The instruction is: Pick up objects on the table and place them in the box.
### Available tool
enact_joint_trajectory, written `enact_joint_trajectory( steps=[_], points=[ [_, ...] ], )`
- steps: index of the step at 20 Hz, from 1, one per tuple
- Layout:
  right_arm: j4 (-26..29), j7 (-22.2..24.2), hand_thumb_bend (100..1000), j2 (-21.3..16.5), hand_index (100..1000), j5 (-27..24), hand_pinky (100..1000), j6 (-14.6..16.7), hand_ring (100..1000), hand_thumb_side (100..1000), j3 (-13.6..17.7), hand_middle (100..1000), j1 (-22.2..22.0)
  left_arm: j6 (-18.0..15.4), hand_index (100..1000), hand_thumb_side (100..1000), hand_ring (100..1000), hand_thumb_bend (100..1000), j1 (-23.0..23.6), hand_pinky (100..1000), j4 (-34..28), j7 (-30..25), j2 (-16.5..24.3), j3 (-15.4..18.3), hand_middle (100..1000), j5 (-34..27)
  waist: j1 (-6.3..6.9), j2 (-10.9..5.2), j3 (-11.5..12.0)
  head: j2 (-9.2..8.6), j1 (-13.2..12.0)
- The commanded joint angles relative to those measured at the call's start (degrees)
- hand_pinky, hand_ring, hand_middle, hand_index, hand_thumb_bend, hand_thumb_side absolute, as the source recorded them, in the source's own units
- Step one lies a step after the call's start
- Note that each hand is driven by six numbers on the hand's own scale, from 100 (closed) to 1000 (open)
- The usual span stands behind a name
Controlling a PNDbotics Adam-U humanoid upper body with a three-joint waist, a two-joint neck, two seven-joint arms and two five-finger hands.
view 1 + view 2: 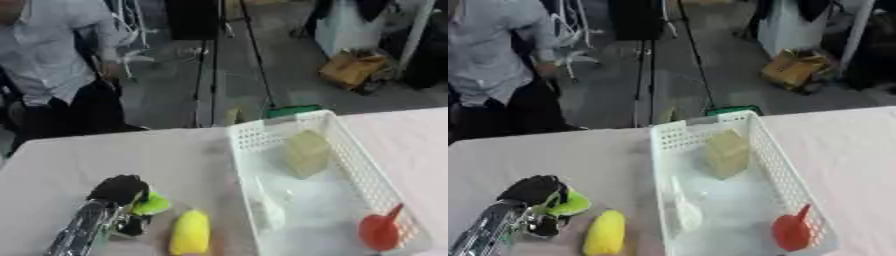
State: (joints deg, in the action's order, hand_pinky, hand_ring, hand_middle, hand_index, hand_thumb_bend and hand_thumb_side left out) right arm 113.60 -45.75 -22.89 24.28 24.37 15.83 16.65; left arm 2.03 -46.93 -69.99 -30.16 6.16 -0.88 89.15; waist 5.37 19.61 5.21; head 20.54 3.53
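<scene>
Currently the left hand (118, 191) is curled over a small lime-green object (154, 204) on the worktop, left of the white perforated plastic box (350, 150). Grip should be secured before lifting clear of the adjacent yellow oblong object (190, 232).

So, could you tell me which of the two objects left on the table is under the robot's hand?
The lime-green object: the left hand is on it, while the yellow object lies apart, untouched.
</scene>
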Motion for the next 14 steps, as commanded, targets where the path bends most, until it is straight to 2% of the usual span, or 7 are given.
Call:
enact_joint_trajectory(
  steps=[1, 5, 14],
  points=[
    [1.00, -1.42, 100, -0.80, 750, -0.42, 901, 1.28, 863, 1000, 0.19, 666, 0.52, 0.28, 541, 183, 396, 300, -0.93, 128, -1.37, 0.76, 1.82, 0.04, 422, 0.45, -0.25, -0.99, -0.05, -0.58, -0.19],
    [1.00, -1.39, 100, -0.83, 750, -0.43, 901, 1.21, 863, 1000, 0.21, 666, 0.56, 0.35, 540, 176, 378, 330, -1.27, 100, -2.17, 0.91, 2.35, 0.07, 416, 0.46, -0.21, -0.98, 0.02, -0.56, -0.15],
    [1.00, -1.38, 100, -0.96, 750, -0.49, 901, 1.23, 864, 1000, 0.16, 666, 0.67, 0.40, 535, 168, 368, 381, -1.88, 100, -4.25, 0.23, 3.33, 0.06, 415, 0.88, -0.16, -0.95, 0.12, -0.35, -0.07]
  ],
)
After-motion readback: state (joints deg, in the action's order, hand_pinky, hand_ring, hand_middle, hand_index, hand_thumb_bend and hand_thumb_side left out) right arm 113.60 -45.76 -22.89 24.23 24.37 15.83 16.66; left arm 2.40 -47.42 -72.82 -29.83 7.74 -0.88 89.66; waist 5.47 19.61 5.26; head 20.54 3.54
